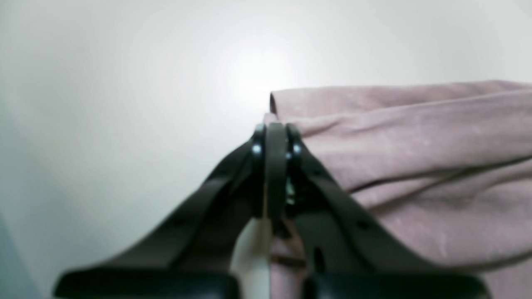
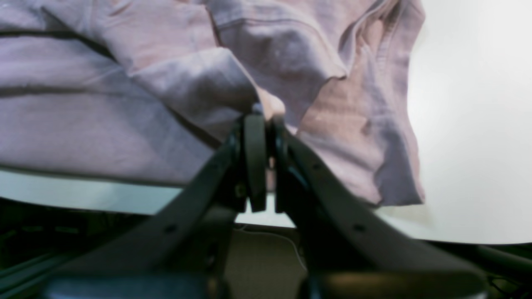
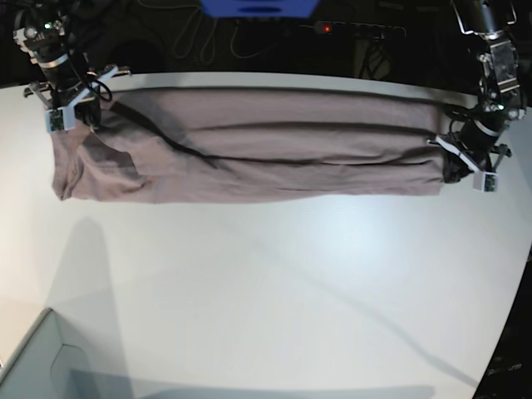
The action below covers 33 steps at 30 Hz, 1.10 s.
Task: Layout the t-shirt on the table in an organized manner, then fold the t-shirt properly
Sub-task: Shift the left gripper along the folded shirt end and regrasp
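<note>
A: How is the mauve t-shirt (image 3: 249,158) lying?
B: Stretching, wrinkly, across the upper frame on the smooth white table (image 3: 274,283).
A: Grippers?
B: Left gripper (image 1: 275,133) and right gripper (image 2: 262,120) are both pinching cloth; a grey-green box corner (image 3: 37,357) is sitting lower left.

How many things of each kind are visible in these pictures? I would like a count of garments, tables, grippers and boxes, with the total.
Garments: 1, the t-shirt
Tables: 1, the table
Grippers: 2, the left gripper and the right gripper, each shut on the t-shirt
Boxes: 1, the grey-green box corner
Total: 5
</note>
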{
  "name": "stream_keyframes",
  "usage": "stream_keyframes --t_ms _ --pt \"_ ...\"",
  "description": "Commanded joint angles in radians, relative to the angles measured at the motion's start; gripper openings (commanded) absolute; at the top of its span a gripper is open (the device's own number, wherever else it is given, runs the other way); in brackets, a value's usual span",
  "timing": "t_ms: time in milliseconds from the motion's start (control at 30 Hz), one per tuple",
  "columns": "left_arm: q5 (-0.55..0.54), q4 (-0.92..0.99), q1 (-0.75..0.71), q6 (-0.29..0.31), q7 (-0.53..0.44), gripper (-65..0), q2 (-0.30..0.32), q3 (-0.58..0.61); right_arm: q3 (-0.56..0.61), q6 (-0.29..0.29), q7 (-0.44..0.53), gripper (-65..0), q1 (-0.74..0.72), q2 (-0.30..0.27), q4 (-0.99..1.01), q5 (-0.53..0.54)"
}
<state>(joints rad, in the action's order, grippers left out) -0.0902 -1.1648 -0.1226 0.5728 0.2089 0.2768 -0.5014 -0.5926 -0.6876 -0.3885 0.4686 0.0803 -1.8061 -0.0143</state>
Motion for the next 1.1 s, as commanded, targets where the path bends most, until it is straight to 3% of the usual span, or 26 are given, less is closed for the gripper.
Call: stream_keyframes --t_ms 0,367,833,1067 --pt "-0.013 -0.019 0.008 -0.001 -0.026 -64.8 0.016 -0.006 -0.003 -0.011 0.024 -65.0 0.002 -0.007 -0.014 0.015" --pt "-0.023 -0.237 -0.033 -0.001 -0.027 -65.0 -0.012 -0.016 -0.005 -0.011 0.024 -65.0 -0.02 -0.006 -0.014 0.015" --pt "-0.015 -0.237 0.165 0.005 -0.021 -65.0 -0.014 -0.004 -0.011 -0.011 0.024 -65.0 -0.095 -0.009 -0.019 0.015" --pt "-0.023 -0.237 0.146 0.005 -0.021 -65.0 -0.014 0.014 -0.013 -0.011 0.024 -65.0 -0.087 -0.004 -0.016 0.015"
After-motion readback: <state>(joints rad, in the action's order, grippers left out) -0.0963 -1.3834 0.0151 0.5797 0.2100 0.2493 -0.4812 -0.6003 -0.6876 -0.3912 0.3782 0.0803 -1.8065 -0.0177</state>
